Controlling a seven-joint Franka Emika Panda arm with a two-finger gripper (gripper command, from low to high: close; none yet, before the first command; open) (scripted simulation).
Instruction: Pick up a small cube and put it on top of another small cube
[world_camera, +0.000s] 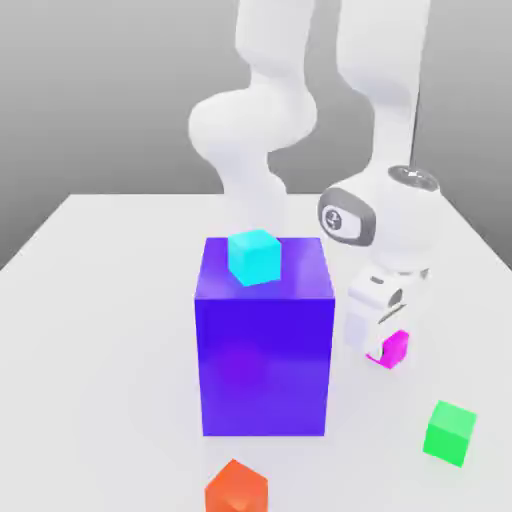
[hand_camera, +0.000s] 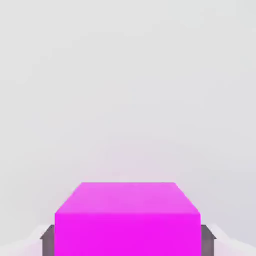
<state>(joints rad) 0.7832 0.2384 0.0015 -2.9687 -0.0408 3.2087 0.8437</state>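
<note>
Hand view: my gripper (hand_camera: 128, 239) clamped tight on the small cube (hand_camera: 128, 220), grasp step; next, lift toward another small cube.

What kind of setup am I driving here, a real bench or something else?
Most likely a simulated tabletop: a bare white table against a flat grey backdrop, plain untextured cubes such as the green cube, and a big blue block. The gripper is shut on the pink cube.
</note>
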